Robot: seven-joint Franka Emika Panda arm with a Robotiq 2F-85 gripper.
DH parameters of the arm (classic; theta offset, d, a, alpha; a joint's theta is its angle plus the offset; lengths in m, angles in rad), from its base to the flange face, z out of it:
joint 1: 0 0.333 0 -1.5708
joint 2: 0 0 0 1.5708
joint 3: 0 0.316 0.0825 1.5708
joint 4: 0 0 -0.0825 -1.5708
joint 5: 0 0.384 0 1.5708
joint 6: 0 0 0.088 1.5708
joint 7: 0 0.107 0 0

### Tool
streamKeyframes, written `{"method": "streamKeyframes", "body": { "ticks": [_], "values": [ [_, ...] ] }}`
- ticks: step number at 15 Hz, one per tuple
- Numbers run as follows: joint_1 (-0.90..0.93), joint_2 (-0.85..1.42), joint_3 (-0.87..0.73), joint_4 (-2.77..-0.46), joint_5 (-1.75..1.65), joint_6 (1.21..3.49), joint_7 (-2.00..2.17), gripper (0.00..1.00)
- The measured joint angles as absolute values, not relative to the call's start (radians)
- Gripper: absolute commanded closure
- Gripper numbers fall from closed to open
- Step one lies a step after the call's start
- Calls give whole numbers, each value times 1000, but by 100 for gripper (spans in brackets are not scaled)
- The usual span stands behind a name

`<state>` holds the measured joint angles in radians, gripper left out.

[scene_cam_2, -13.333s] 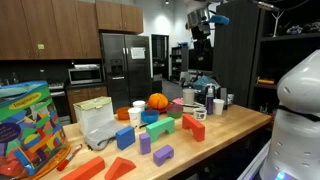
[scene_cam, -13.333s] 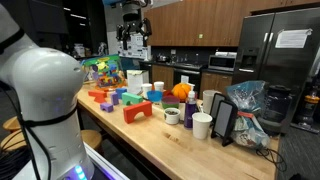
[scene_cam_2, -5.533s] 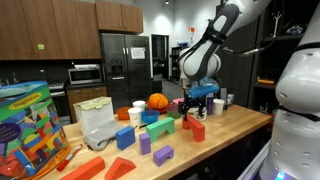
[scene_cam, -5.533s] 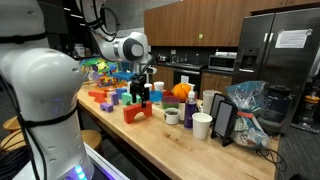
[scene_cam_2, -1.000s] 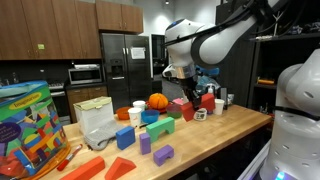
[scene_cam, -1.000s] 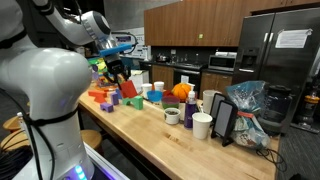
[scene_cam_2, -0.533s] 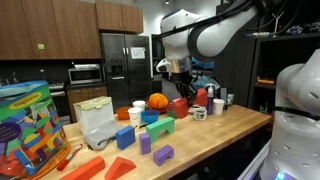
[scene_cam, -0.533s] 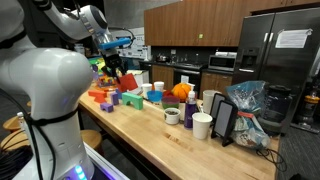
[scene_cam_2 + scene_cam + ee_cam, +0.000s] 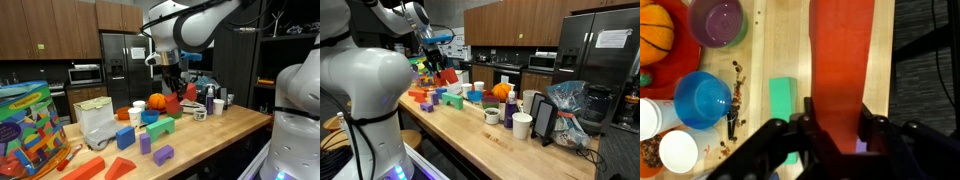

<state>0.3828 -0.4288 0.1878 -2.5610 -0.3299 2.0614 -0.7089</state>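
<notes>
My gripper is shut on a red arch-shaped block, which fills the middle of the wrist view. In both exterior views the red block hangs in the air above the wooden table, carried by the gripper. Below it lie a green block, a blue bowl, a purple bowl and an orange ball.
Several coloured blocks lie along the table. White cups, a mug, a tablet and a plastic bag stand near one end. A toy box stands at the other end.
The arm has lifted the red block higher and carried it sideways along the table over the last second. The grip stays shut.
</notes>
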Motion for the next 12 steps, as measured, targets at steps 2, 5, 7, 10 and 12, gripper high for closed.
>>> {"method": "streamKeyframes", "body": {
  "ticks": [2,5,7,10,12],
  "values": [
    [383,-394,188,-2529,-315,2061,-751,85],
    [383,-338,189,-2485,-294,2061,-803,85],
    [382,-304,189,-2461,-268,2063,-835,85],
    [382,-270,189,-2439,-224,2075,-865,85],
    [380,-264,188,-2434,-195,2095,-892,85]
  ]
}}
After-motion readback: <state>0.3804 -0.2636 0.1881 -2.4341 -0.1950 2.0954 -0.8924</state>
